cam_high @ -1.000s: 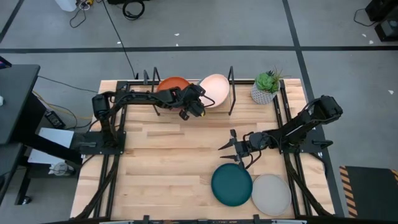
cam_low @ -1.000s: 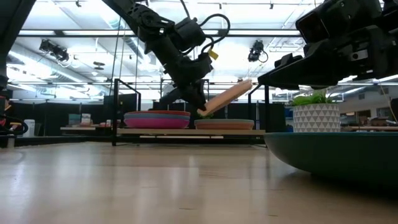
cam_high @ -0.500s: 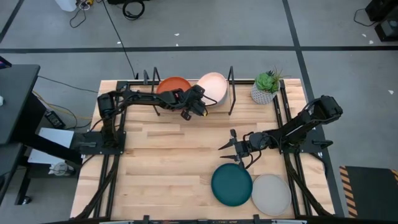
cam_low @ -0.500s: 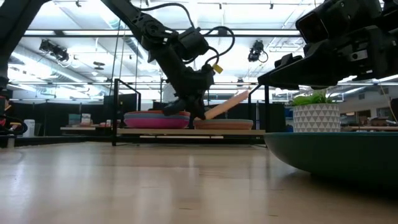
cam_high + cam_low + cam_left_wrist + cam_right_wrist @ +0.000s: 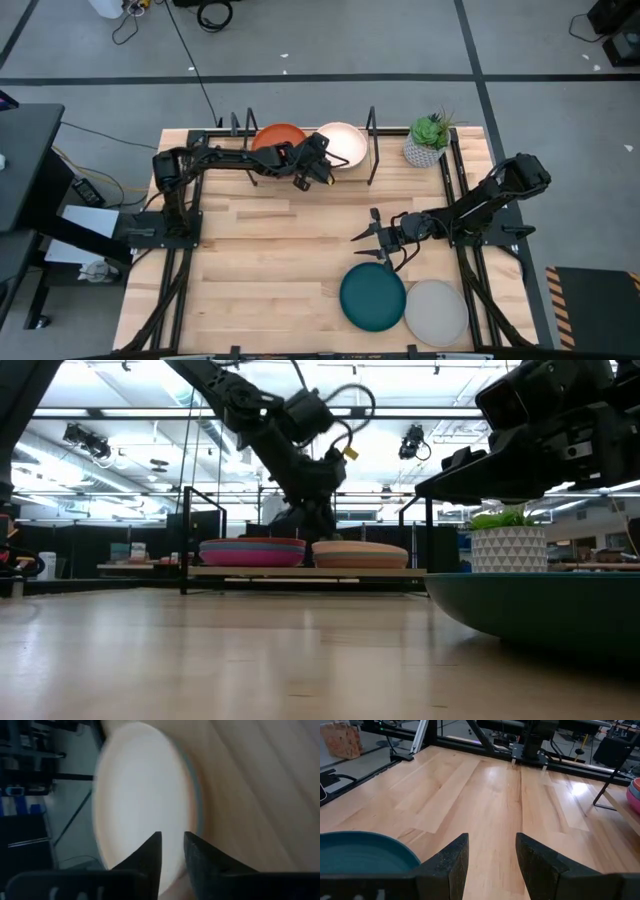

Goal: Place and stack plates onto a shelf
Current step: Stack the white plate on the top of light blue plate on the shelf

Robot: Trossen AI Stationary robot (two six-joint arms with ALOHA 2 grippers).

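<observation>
Cream plate point(image 5: 343, 140) now dropped flat on shelf point(image 5: 300, 571) stack; left claw point(image 5: 322, 170) apparently slightly parted, nothing held; should be withdrawn straight, stack unnudged.

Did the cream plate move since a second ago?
Yes. The cream plate was tilted up in the left gripper; now it lies flat on the shelf, beside the magenta stack.

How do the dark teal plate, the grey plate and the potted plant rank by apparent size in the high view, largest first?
1 and 2. Dark teal plate and grey plate: these look alike, so no ranking between them.
3. Potted plant, clearly smaller.
</observation>
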